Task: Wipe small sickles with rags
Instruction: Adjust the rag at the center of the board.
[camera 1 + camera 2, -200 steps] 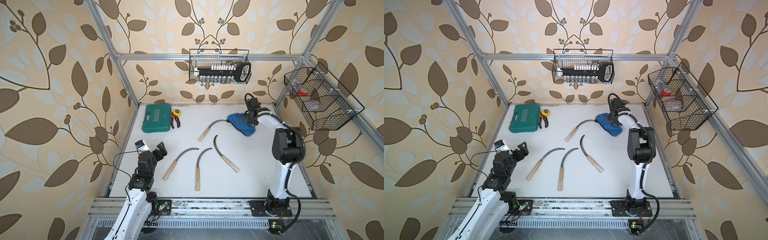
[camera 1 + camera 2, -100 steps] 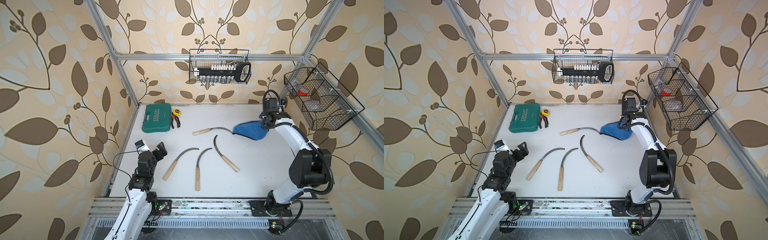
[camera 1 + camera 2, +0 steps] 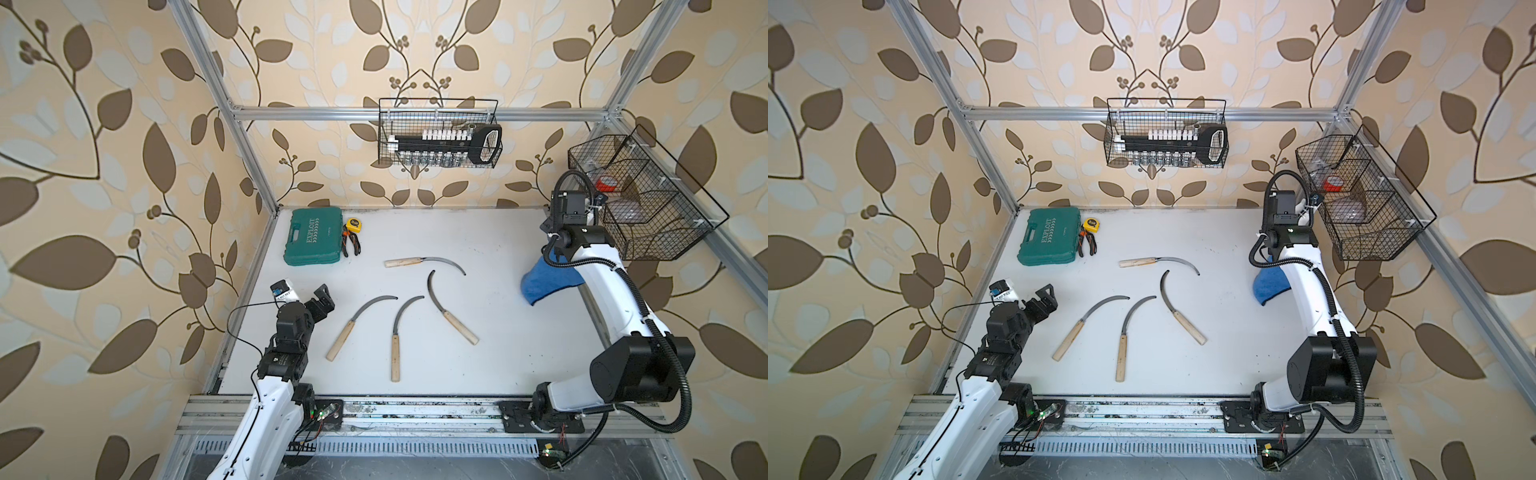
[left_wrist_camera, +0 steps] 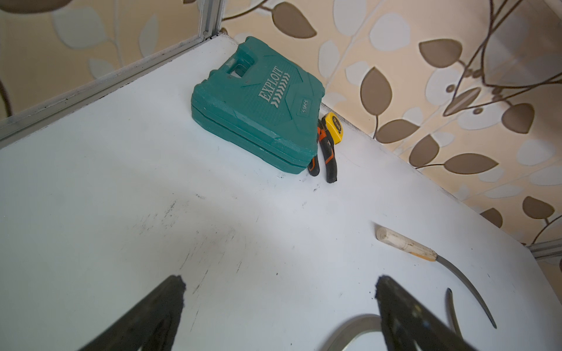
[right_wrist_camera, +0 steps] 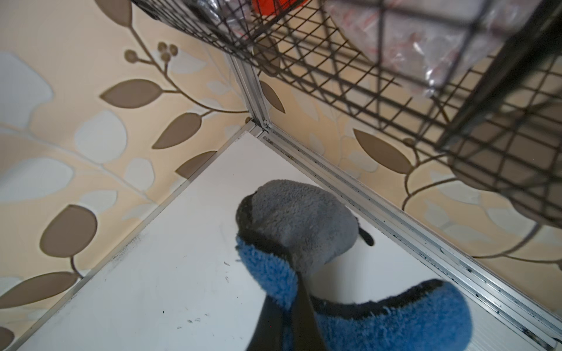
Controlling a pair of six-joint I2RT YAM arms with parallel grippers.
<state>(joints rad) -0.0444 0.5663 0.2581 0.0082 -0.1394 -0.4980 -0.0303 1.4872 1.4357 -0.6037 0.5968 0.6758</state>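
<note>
- Overhead, in both top views, the white counter (image 3: 519,365) carries all four tools, none touching another. The far sickle (image 3: 422,260) lies crosswise with its handle toward the case. Nearer the arms lie the left sickle (image 3: 358,318), the middle sickle (image 3: 397,326) and the right sickle (image 3: 444,311), handles toward the near edge.
- The blue rag (image 3: 540,286) hangs from under the wrist of the right arm (image 3: 602,291) at the right rear of the counter. It is well apart from all four blades and near the side basket (image 3: 648,216).
- The left end effector (image 3: 322,301) hovers at the near left, spread wide and empty. It is near the left sickle but not touching it.
- A green case (image 3: 313,243), pliers (image 3: 352,246) and a tape measure (image 3: 353,224) sit in the far left corner. A back basket (image 3: 440,137) hangs on the rear wall.
- From the left wrist, two dark fingers (image 4: 170,297) stand far apart over the counter with a sickle's curved blade showing between them, close by the right finger. Beyond them lie the case and the far sickle.
- From the right wrist, the right end effector (image 5: 296,285) is pinched tight on the rag. The rag's grey side folds up past the tips, and its blue pile with dark trim spreads beneath. Whether the rag touches the counter I cannot tell.
</note>
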